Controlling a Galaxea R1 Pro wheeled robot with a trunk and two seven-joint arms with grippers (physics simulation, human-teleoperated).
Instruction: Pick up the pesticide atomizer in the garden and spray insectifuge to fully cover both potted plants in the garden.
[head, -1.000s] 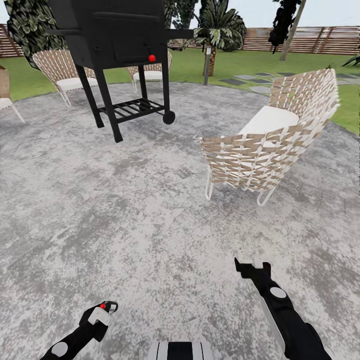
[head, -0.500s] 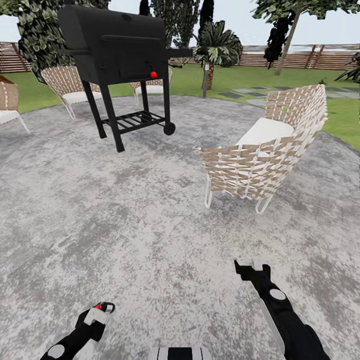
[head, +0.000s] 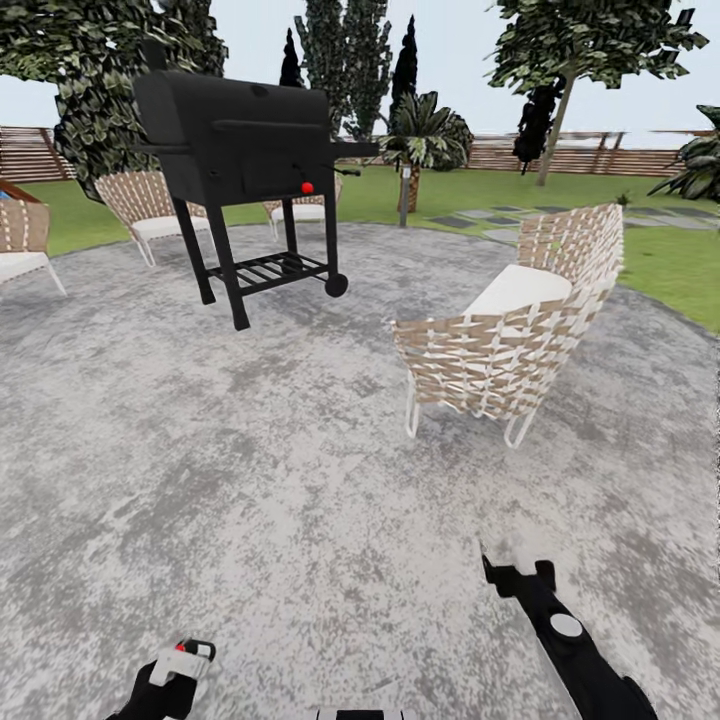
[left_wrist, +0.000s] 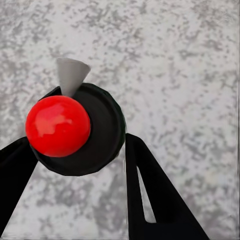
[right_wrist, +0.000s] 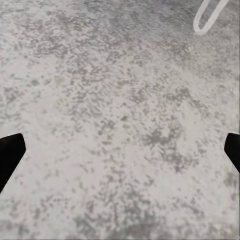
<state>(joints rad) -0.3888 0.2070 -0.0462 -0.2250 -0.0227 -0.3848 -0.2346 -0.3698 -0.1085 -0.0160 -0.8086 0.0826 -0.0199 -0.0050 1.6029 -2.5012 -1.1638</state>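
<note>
**Spray bottle in the left gripper on the patio**

At the far left of the head view a woven chair (head: 22, 240) stands at the edge of the round grey patio (head: 300, 450), with another chair (head: 145, 205) behind it by the lawn (head: 60, 205). Low at the left, the left gripper (head: 180, 665) pinches the spray bottle (head: 185, 655); in the left wrist view its two black fingers (left_wrist: 155, 200) press against either side of the bottle's dark body (left_wrist: 102, 132), whose red top (left_wrist: 57, 125) and grey nozzle (left_wrist: 71, 75) point toward the camera. Further right, a black grill (head: 240, 135) stands on the paving with a red knob (head: 307, 187). A wooden fence (head: 560, 158) runs behind the trees. A larger woven chair (head: 510, 335) with a white cushion sits right of centre. Low at the right, the right gripper (head: 517, 572) hangs over bare paving, its fingertips (right_wrist: 10, 152) spread wide apart and holding nothing.
</note>
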